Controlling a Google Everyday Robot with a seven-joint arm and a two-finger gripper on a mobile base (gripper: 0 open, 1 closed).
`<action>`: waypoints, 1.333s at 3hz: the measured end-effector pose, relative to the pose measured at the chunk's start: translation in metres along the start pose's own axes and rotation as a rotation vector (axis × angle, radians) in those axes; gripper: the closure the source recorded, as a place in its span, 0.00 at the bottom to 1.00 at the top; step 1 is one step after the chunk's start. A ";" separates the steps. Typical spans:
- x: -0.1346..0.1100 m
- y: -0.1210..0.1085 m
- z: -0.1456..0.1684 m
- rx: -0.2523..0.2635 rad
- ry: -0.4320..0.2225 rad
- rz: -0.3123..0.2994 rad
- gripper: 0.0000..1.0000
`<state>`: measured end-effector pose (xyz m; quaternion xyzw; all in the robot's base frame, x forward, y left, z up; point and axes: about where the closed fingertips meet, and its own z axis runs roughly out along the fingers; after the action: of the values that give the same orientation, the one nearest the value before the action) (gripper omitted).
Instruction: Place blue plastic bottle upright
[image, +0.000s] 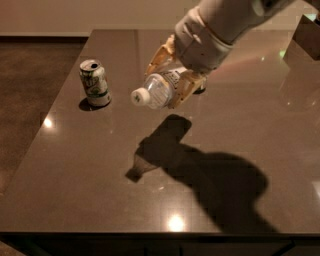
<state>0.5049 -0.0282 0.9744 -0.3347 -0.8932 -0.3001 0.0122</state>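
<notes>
Above the table (75, 190), your gripper (173, 76) clamps the blue plastic bottle (154, 92) mid-air. It lies tilted, cap toward the soda can (95, 83).

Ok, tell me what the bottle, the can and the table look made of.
The bottle, held over the table by the gripper: clear see-through plastic, white cap. The can: likely thin metal, printed green and white. The table: dark, glossy, mirrors lights; stone or laminate, unclear.

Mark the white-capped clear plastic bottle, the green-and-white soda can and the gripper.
white-capped clear plastic bottle (154, 92): camera view, clear body behind cap.
green-and-white soda can (95, 84): camera view, side wall.
gripper (166, 82): camera view, midway between fingertips, holding bottle above table (100, 190).
</notes>
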 end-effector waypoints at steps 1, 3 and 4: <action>0.001 0.002 -0.004 -0.069 0.124 0.055 1.00; -0.002 -0.004 -0.015 -0.274 0.401 0.184 1.00; -0.004 -0.008 -0.025 -0.378 0.524 0.264 1.00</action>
<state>0.4987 -0.0483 0.9897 -0.3551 -0.7374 -0.5319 0.2173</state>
